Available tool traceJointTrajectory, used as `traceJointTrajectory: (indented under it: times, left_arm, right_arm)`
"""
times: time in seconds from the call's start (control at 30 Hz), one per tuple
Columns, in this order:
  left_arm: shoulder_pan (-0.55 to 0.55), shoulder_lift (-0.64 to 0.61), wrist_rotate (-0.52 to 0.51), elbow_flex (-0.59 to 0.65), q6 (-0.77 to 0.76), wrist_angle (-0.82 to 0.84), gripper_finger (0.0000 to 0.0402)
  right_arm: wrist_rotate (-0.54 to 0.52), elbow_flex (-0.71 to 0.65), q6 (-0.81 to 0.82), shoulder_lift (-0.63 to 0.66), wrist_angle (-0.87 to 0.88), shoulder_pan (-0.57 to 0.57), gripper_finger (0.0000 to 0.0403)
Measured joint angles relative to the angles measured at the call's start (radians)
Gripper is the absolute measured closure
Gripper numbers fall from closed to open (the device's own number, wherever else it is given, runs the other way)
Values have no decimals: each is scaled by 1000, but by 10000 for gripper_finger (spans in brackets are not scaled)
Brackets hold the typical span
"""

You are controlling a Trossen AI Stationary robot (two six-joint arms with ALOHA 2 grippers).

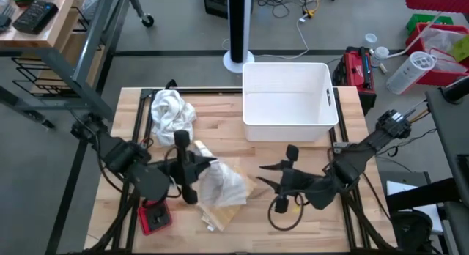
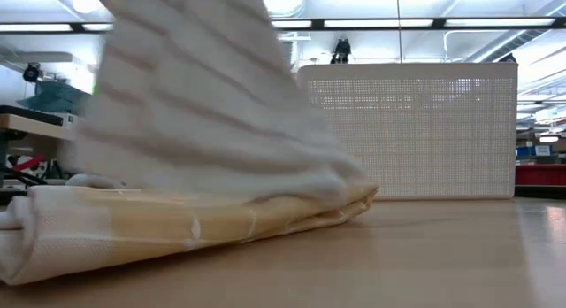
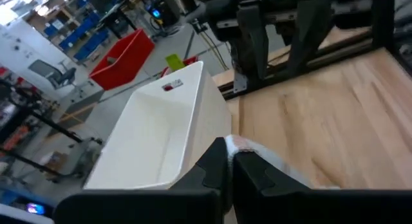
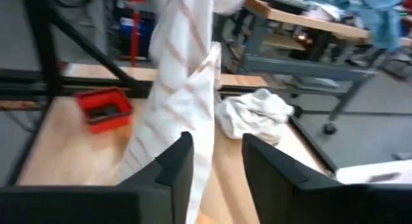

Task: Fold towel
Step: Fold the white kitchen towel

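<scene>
The towel is white with faint stripes and a tan-yellow underside. It lies bunched at the middle of the table, and one part is drawn up into a peak. Its lower folds rest on the wood. My left gripper is shut on that raised part. My right gripper is open just right of the towel and faces it without touching. In the right wrist view the raised towel stands in front of the open fingers. My left gripper pinches a raised bit of the towel's white cloth between its two shut fingers, coming roughly level from the table's left. How many layers it holds does not show. The cloth falls from the hold, and the towel's lower part lies on the table.
A white bin stands at the table's far edge. A crumpled white cloth lies at the far left. A small red box sits near the table's near left corner. Bare wood shows around the right gripper.
</scene>
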State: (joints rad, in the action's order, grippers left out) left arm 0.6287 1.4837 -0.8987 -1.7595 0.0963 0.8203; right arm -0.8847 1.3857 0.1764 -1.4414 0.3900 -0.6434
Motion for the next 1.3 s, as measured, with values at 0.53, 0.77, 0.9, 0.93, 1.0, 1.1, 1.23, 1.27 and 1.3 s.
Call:
traceJointTrajectory:
  times: [0.53,0.77,0.9,0.93,1.0,1.1,1.23,1.27,1.3]
  left_arm:
    - [-81,443,132,-598,-77,449,401]
    - [-88,449,149,-556,-176,437,401]
    - [-87,452,152,-554,-184,411,401]
    - [-86,451,152,-554,-184,393,401]
    - [-84,451,153,-554,-181,373,401]
    - [-80,451,187,-552,-164,350,401]
    - [-77,451,207,-541,-162,336,401]
    - [-76,451,205,-540,-162,342,401]
    - [-74,451,200,-540,-162,344,401]
  right_arm:
    - [45,-1,-266,-89,-255,3,199]
    - [54,0,-279,-98,-328,9,176]
    - [55,0,-264,-115,-325,24,166]
    - [55,0,-258,-119,-325,31,164]
    - [54,0,-247,-132,-321,44,163]
    - [54,0,-211,-150,-315,68,165]
    - [47,0,-154,-152,-297,93,196]
    - [48,0,-146,-152,-286,94,216]
    - [50,0,-146,-152,-273,94,242]
